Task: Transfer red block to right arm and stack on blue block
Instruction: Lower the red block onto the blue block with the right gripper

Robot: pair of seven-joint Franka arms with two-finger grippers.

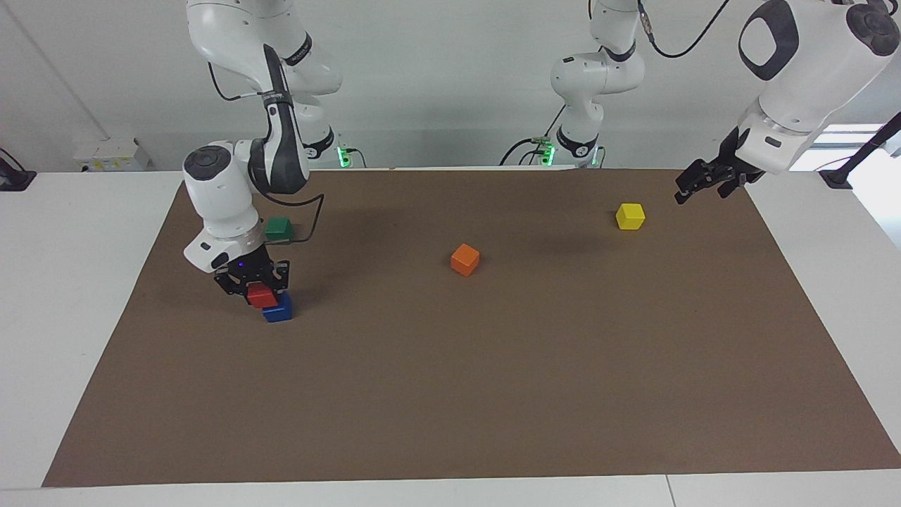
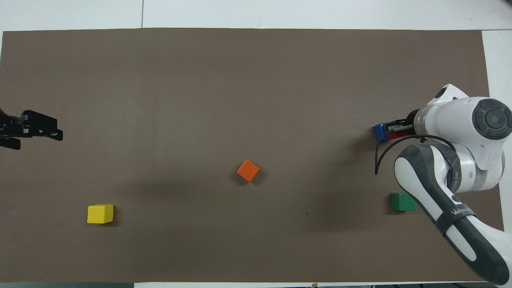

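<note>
Right tool [image 1: 259, 290], at the right arm's end of the counter, is clamped on the red block [image 1: 262, 296], its fingers closed against the block's sides. It holds the red block directly over the blue block [image 1: 278, 310]; in the facing view the red block sits slightly askew of the blue one, and whether the two faces touch cannot be told. In the overhead view the right arm's [image 2: 460, 132] wrist covers most of the pair, so only an edge of the red block [image 2: 396, 135] and a corner of the blue block [image 2: 380, 131] show. A thin black cable [image 1: 310, 222] loops from the wrist above the brown mat [image 1: 493, 394].

Left tool [image 1: 697, 184] hangs in the air over the mat's edge at the left arm's end of the counter, fingers apart and holding nothing; that arm waits. In the overhead view the left tool [image 2: 40, 129] shows at the picture's edge.

Three other blocks lie on the mat. A green block [image 1: 279, 229] is just nearer to the robots than the blue block. An orange block [image 1: 464, 259] lies near the middle of the mat, turned at an angle. A yellow block [image 1: 630, 215] lies toward the left arm's end, near the left tool but apart from it.
</note>
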